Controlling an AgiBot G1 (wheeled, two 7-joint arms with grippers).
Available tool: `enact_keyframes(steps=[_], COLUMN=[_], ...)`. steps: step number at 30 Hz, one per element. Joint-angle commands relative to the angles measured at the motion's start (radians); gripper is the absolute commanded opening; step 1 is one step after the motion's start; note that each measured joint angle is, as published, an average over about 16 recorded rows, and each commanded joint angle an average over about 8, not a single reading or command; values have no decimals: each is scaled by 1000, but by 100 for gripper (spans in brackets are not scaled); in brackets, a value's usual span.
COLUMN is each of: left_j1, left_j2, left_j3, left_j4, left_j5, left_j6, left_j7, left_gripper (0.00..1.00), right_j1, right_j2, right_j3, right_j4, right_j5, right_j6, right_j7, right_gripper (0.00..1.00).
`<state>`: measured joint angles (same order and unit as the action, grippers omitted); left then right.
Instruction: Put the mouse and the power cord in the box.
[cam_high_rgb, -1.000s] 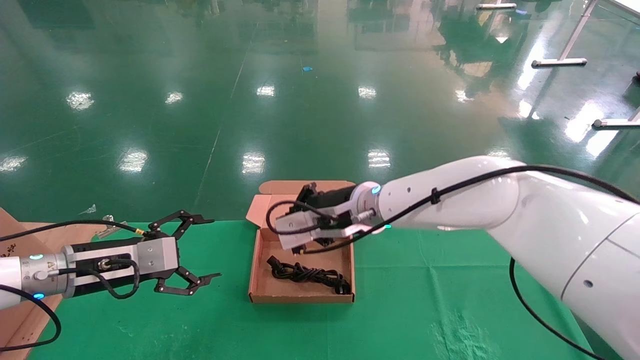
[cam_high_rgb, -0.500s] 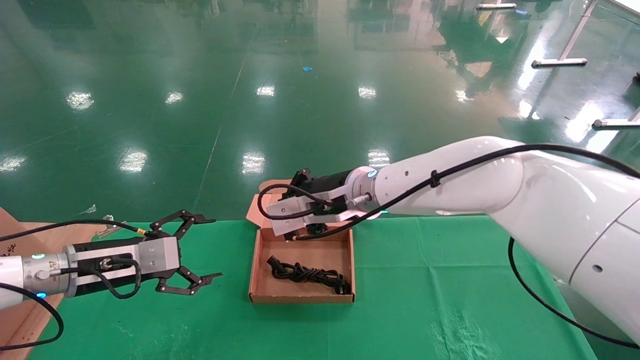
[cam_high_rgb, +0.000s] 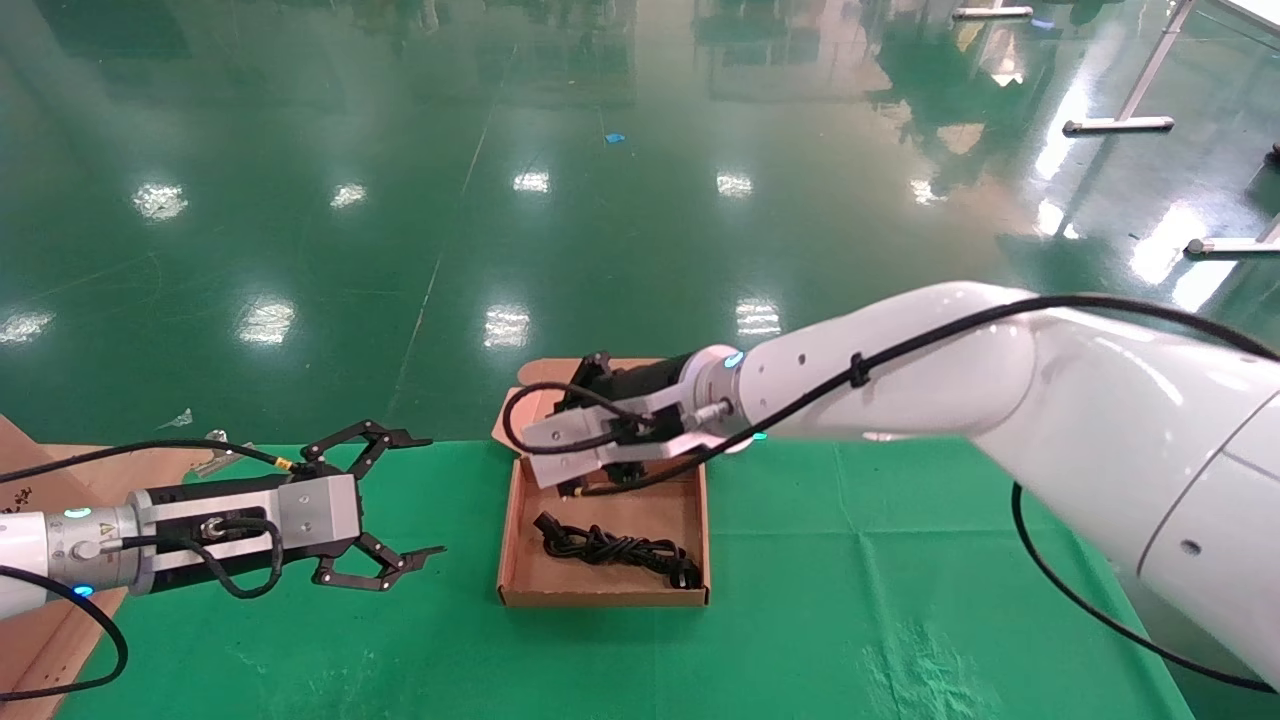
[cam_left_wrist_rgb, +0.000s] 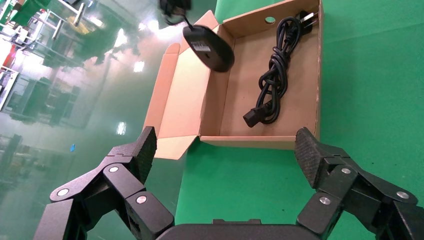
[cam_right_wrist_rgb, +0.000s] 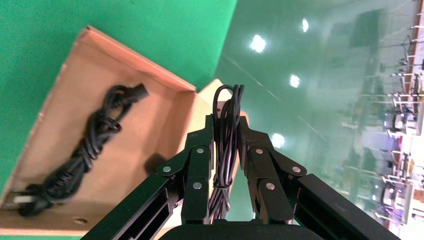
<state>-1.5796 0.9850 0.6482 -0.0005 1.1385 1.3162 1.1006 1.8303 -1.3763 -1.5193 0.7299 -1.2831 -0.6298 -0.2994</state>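
Note:
The brown box (cam_high_rgb: 603, 597) lies open on the green table, with the coiled power cord (cam_high_rgb: 612, 548) along its near side. My right gripper (cam_high_rgb: 582, 392) hovers over the box's far side. In the right wrist view it (cam_right_wrist_rgb: 226, 122) is shut on the mouse's thin bundled cable (cam_right_wrist_rgb: 225, 150). The black mouse (cam_left_wrist_rgb: 208, 47) dangles from that cable above the box's far wall (cam_left_wrist_rgb: 220, 95). The power cord (cam_right_wrist_rgb: 85, 150) lies on the box floor below. My left gripper (cam_high_rgb: 415, 495) is open and holds nothing, left of the box.
The box's lid flap (cam_high_rgb: 560, 375) hangs past the table's far edge over the shiny green floor. A larger cardboard piece (cam_high_rgb: 25, 470) sits at the left edge, with a small metal part (cam_high_rgb: 215, 450) near it. Green cloth (cam_high_rgb: 880, 560) stretches right of the box.
My right arm has carried the dangling mouse slightly leftward over the box's far part. The left arm and the power cord have not moved.

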Motion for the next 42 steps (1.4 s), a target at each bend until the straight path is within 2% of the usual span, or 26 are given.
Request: enact_keyframes(steps=[1,5,6,7,33,37,42], left_j1=[0,0,0,0,3,21,60], left_j2=[0,0,0,0,-3,-15,-44], left_j3=[0,0,0,0,-2,-15,-43], left_j4=[0,0,0,0,-8,-51,-150], left_j5=[0,0,0,0,-3,-17,-48], left_j6=[0,0,0,0,1,7,21], left_j7=[0,0,0,0,-8,-52,-151], left_gripper=[100,100,100,100,100,100,100], right_j1=[-6,-16,-19,-20,-23,-42,-96], right_j2=[0,0,0,0,8,28,79], right_j3=[-8,-22,-24,-25,-22,12,105], right_j4=[5,3,3,2,7,22,57], right_j5=[2,-2,-2,-1,1,15,55], right_j6=[5,14,16,17,17,-7,-73], right_j7=[2,7,9,11,9,22,58], right_gripper=[38,88,98,100,100,100,100])
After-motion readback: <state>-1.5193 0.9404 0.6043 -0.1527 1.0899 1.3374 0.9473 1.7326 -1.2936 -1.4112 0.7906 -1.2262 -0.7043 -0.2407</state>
